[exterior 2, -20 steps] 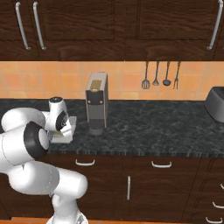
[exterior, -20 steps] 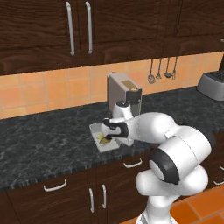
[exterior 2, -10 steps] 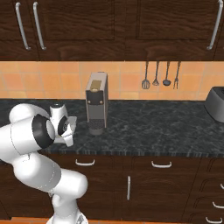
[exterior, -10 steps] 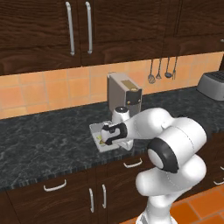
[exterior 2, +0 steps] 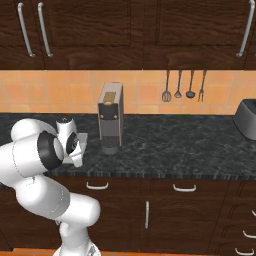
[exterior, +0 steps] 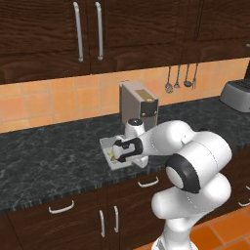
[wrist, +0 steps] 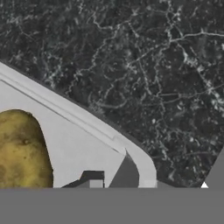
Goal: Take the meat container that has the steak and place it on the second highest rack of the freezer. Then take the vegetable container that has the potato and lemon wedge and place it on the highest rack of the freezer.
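Gripper [exterior: 118,155] poised low over the vegetable container [exterior: 108,146] at the near counter [exterior: 49,161] edge.
Potato [wrist: 19,148] lies inside, near its corner rim; hand angled down, probably to grasp that wall; whether jaws are spread cannot be told; coffee machine [exterior 2: 110,116] stands just behind.

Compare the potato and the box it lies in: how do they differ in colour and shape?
The potato is brown-yellow, rounded and mottled; the box is plain pale grey, flat-floored, with straight raised walls and a rounded corner. The potato covers only part of the box's floor. Both sit on the dark speckled counter.
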Available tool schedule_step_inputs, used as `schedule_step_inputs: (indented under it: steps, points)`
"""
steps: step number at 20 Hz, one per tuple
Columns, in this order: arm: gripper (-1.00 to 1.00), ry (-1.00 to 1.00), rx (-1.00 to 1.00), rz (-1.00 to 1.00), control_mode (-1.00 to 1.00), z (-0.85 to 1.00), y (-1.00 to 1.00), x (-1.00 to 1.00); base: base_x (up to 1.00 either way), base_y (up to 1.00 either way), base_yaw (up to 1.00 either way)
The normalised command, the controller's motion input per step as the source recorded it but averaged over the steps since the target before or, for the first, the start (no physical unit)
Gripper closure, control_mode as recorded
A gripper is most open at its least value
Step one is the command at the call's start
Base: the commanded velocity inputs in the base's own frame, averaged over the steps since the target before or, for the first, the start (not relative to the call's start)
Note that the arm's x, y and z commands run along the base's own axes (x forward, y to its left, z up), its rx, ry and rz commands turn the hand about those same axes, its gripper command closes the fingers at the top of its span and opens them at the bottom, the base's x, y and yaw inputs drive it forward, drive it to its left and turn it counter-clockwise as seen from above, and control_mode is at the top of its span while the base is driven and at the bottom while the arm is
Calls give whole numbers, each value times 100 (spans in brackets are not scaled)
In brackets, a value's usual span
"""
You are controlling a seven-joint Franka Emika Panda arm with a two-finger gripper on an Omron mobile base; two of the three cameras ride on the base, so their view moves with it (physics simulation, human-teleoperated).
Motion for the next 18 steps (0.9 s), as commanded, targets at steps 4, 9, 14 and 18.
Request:
schedule_step_inputs:
  steps: [4, 9, 14, 18]
  points:
    - [100, 0, 0, -13, -100, 0, 0, 0, 0, 0, 0]
    - [100, -3, 0, -5, -100, 18, 0, -16, 0, 0, 0]
    - [100, -2, 9, 0, -100, 70, 0, -33, 0, 0, 0]
    - [100, 2, 16, 4, -100, 100, 0, -37, 0, 0, 0]
